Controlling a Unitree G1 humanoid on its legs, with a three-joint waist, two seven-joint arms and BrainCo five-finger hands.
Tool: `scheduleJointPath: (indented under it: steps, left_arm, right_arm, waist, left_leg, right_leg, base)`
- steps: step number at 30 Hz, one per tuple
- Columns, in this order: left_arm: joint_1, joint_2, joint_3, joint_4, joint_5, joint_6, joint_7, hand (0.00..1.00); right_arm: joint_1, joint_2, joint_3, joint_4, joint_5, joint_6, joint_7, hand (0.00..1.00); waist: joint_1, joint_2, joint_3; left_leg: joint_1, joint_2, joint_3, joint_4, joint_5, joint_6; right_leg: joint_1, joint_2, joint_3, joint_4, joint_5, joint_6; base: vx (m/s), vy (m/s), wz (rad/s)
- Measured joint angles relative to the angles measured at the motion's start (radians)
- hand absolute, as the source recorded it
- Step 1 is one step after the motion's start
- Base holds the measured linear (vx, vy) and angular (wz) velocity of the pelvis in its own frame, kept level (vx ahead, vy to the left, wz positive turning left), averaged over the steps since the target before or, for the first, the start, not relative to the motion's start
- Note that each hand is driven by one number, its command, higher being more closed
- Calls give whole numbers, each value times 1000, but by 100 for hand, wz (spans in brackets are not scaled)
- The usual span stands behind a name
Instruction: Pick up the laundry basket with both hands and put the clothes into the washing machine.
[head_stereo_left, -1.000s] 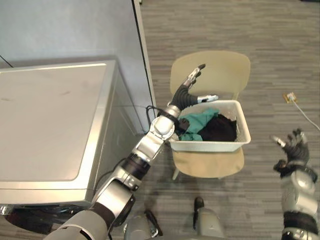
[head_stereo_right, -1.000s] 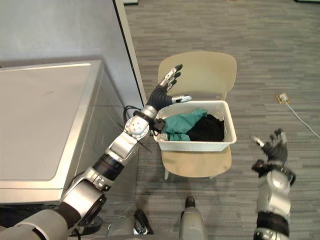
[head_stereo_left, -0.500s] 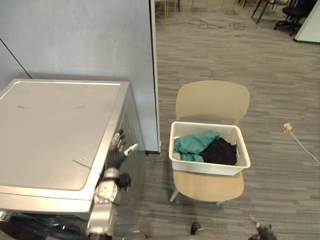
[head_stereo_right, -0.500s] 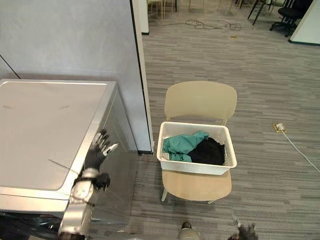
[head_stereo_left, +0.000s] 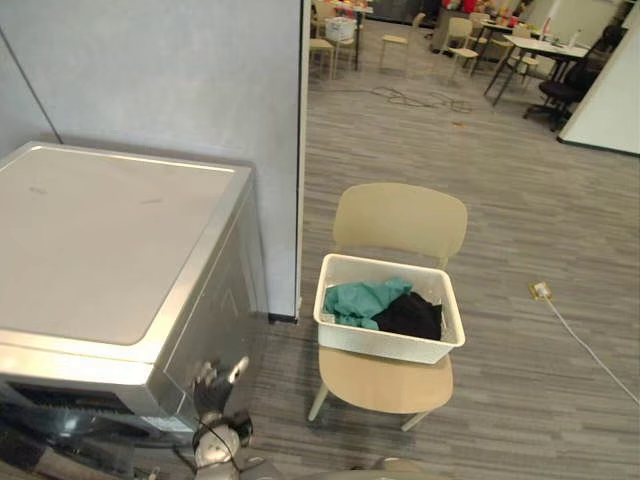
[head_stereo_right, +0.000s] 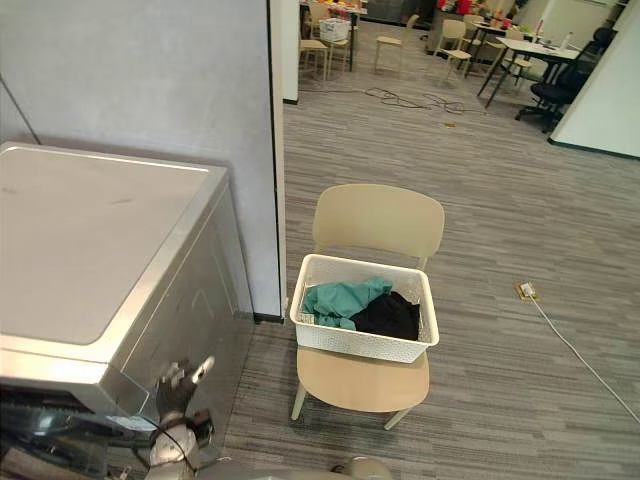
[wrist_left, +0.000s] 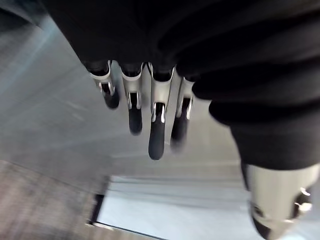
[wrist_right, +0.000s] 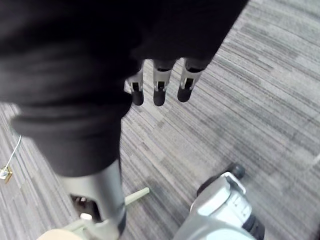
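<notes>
Since we have not lifted anything yet, we look at the big things first. The washing machine (head_stereo_left: 100, 240) stands on our left, with a flat grey top. A tan chair (head_stereo_left: 400, 215) stands beside it, a little apart. The white laundry basket (head_stereo_left: 385, 346) sits on the chair seat. The clothes (head_stereo_left: 385, 305) lie inside it: a green cloth (head_stereo_left: 358, 300) and a black cloth (head_stereo_left: 410, 316).

Our left hand (head_stereo_left: 212, 392) is low down by the front corner of the washing machine, with straight fingers (wrist_left: 156, 130) and nothing in it. Our right hand (wrist_right: 159, 92) hangs over the floor (wrist_right: 250, 75) with loose fingers, and it holds nothing too.

To do this step well, we think each hand should go to one short side of the basket. Fingers should hook under the rim. Then we should lift both sides together, so the basket stays flat and nothing falls out.
</notes>
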Motion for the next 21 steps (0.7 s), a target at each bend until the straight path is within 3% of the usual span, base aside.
scheduleJointPath:
  steps: [1, 2, 3, 5, 6, 7, 10, 11, 12, 16, 17, 18, 19, 20, 21]
  left_arm:
    - [-6, -1, 32, 31, -28, 7, 22, 0]
    - [-18, -8, 143, 61, -70, 9, 67, 0]
    - [-20, -15, 223, 70, -96, 9, 97, 0]
    - [-19, -24, 310, 89, -137, 5, 118, 0]
    - [-19, -23, 307, 115, -167, 6, 109, 0]
    - [-24, -23, 299, 126, -178, 7, 99, 0]
    - [-57, -17, 208, 122, -178, 4, 59, 0]
    - [-82, -14, 150, 121, -177, 4, 29, 0]
    - [-108, -12, 108, 121, -175, 4, 11, 0]
    - [-173, -1, -27, 106, -163, 6, -31, 0]
    - [-165, 6, -78, 73, -157, 3, -64, 0]
    - [-165, 9, -87, 62, -154, 3, -71, 0]
    - [-167, 16, -96, 59, -149, 1, -92, 0]
    - [-158, 10, -95, 59, -138, 1, -104, 0]
    - [-141, 6, -94, 59, -124, 4, -115, 0]
  right_arm:
    - [-4, 0, 5, 10, -1, 0, -6, 0]
    - [-8, -2, 5, 14, -2, 0, -14, 0]
    - [-9, -6, 2, 12, -3, 1, -24, 0]
    - [-10, -20, -1, 4, -5, 3, -26, 0]
    - [-9, -39, -2, -4, -10, 4, -26, 0]
    - [-29, -57, -6, -7, -22, 6, -26, 0]
    - [-69, -47, -2, -2, -44, 21, -24, 0]
    - [-73, -45, -2, -5, -45, 24, -25, 0]
    - [-79, -44, -1, -9, -47, 26, -24, 0]
    - [-102, -38, 30, -32, -76, 32, -24, 0]
    - [-94, -48, 51, -62, -84, 32, -23, 0]
    - [-94, -55, 62, -70, -86, 32, -21, 0]
    - [-90, -64, 87, -93, -100, 37, -19, 0]
    - [-86, -70, 95, -114, -112, 41, -17, 0]
    - [-89, -71, 106, -144, -118, 50, -14, 0]
  waist:
    - [0, -10, 5]
    - [6, -2, 25]
    - [6, 2, 27]
    - [5, 23, 31]
    - [8, 50, 24]
    - [5, 87, 24]
    - [2, 52, 35]
    - [1, 52, 35]
    - [2, 50, 34]
    - [-4, 19, 49]
    - [-4, 24, 64]
    - [-4, 27, 74]
    - [-2, 25, 94]
    - [1, 40, 102]
    - [-7, 52, 116]
  left_leg:
    - [9, 5, 21, 9, -9, 20]
    - [-25, 76, 56, 196, -36, 52]
    - [-32, 107, 65, 303, -38, 53]
    - [-2, 142, 64, 407, -31, 43]
    - [36, 162, 63, 405, -7, 22]
    - [70, 162, 68, 337, 24, -30]
    - [46, 60, 83, 239, 6, -59]
    - [54, 39, 87, 181, -28, -113]
    - [59, 23, 97, 138, -53, -145]
    - [57, -56, 121, 29, -83, -138]
    - [60, -66, 122, 10, -120, -106]
    - [61, -69, 118, 11, -137, -97]
    - [60, -78, 123, 17, -139, -88]
    - [57, -76, 138, 10, -134, -69]
    - [56, -71, 150, 8, -127, -53]
  right_leg:
    - [1, -14, -11, -9, 6, -8]
    - [5, -18, -41, -17, 12, -22]
    - [6, -23, -58, -19, 9, -29]
    - [19, -31, -100, -52, 28, -25]
    - [22, -33, -120, -84, 55, -11]
    - [14, -39, -141, -109, 89, 10]
    - [21, -91, -168, -215, 201, 40]
    - [17, -104, -187, -241, 243, 35]
    - [2, -111, -190, -246, 258, 41]
    - [-51, -164, -186, -247, 309, 47]
    - [-51, -170, -187, -237, 313, 49]
    - [-53, -172, -186, -226, 314, 50]
    - [-76, -181, -162, -193, 336, 57]
    - [-103, -178, -119, -165, 355, 62]
    - [-189, -188, -54, 77, 263, 62]
  base:
    - [-158, -46, 54]
    - [-146, -28, 55]
    - [-154, 5, 76]
    - [-68, 119, 77]
    - [-70, 227, 75]
    - [-86, 265, 68]
    - [-105, 253, 51]
    - [-105, 337, 41]
    - [-120, 339, 32]
    - [-149, 155, 12]
    - [-215, 87, 13]
    - [-296, 97, 5]
    - [-214, 64, -13]
    - [-260, 41, -23]
    - [-226, 15, -16]
